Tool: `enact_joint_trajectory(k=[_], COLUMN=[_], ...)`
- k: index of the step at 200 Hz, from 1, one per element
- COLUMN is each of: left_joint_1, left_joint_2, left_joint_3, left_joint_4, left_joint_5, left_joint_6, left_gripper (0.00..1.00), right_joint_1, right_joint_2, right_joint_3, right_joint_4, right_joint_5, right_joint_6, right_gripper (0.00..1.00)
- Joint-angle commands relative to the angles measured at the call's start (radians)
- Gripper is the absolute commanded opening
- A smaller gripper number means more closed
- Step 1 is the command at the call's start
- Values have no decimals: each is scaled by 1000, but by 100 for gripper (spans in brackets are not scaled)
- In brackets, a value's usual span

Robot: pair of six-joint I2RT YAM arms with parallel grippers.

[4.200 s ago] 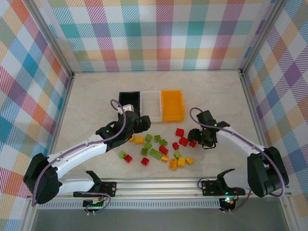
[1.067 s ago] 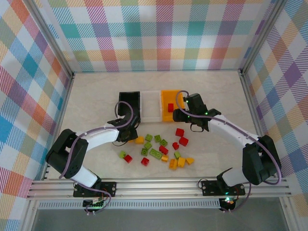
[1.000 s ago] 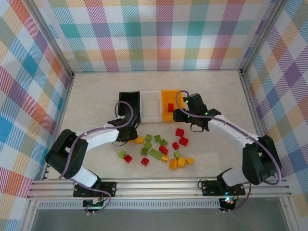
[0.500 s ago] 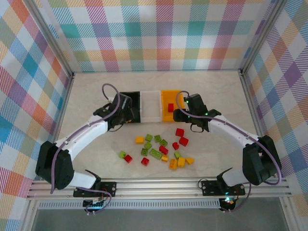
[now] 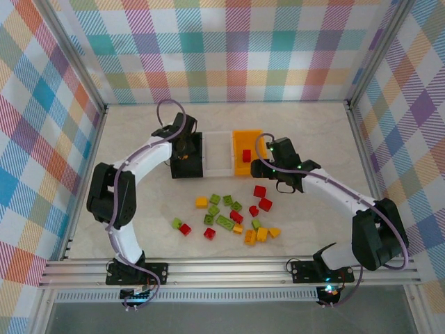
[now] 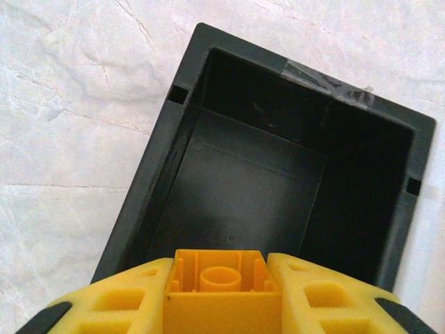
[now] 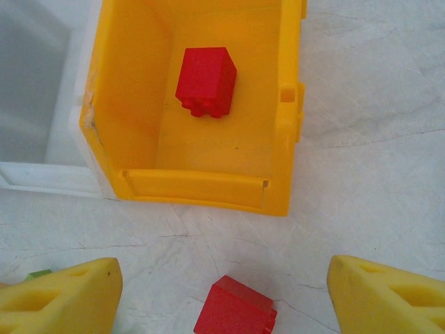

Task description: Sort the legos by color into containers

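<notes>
My left gripper (image 6: 217,282) is shut on a yellow-orange lego (image 6: 217,306), underside up, hanging over the near end of the black container (image 6: 160,174), which looks bare inside. From above, that left gripper (image 5: 184,156) sits over the black container (image 5: 186,141). My right gripper (image 7: 222,278) stands open just short of the orange container (image 7: 195,188), which holds one red lego (image 7: 206,82). Another red lego (image 7: 235,309) lies on the table between the open fingers (image 7: 69,296). The right gripper (image 5: 263,171) is at the orange container's (image 5: 258,154) near end.
A white container (image 5: 217,169) stands between the black and orange ones. Loose legos lie nearer the arms: red (image 5: 265,204), green (image 5: 224,222) and yellow-orange (image 5: 201,202) among several. Checked walls close in the left, back and right sides.
The left arm swung from the lego pile up to the black container, carrying the yellow-orange lego. The right arm has moved from the loose legos to the orange container.
</notes>
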Motion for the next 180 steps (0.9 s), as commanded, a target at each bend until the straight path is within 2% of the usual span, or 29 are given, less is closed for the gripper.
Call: enact_joint_trajectory(k=[1,25,49,79,90,117,134,180], left_joint_1=[5,3,1,-22,-31,-65,-87,-91], left_joint_2=[8,-12,-59,-184,-246,-389,-487,-723], left_joint_3=[29,19,15,-30,-71,-193,-302,-560], left_joint_4=[-37,-22,-21,6,26,49,73,77], left_joint_5=[-12,0,21,65,90,134,137,141], left_joint_6=[4,-1,-1,-1,-6,-27,-44,-93], left_gripper=[49,68,78,89,100,100,100,100], right_joint_1=[5,5,18,114,154,251,304,349], right_joint_2=[-29,-30,-26,8,36,130,214,343], right_joint_3=[-5,-5,-1,27,37,67,110,183], right_joint_4=[8,9,4,-29,-33,-24,-45,-72], right_joint_5=[-21,-73,-135,-147,-153,-166,-133,-58], right_joint_6=[7,-5,-26,-48,-47,-66,-86,-128], right_gripper=[82,83,82,81,80,79,77,72])
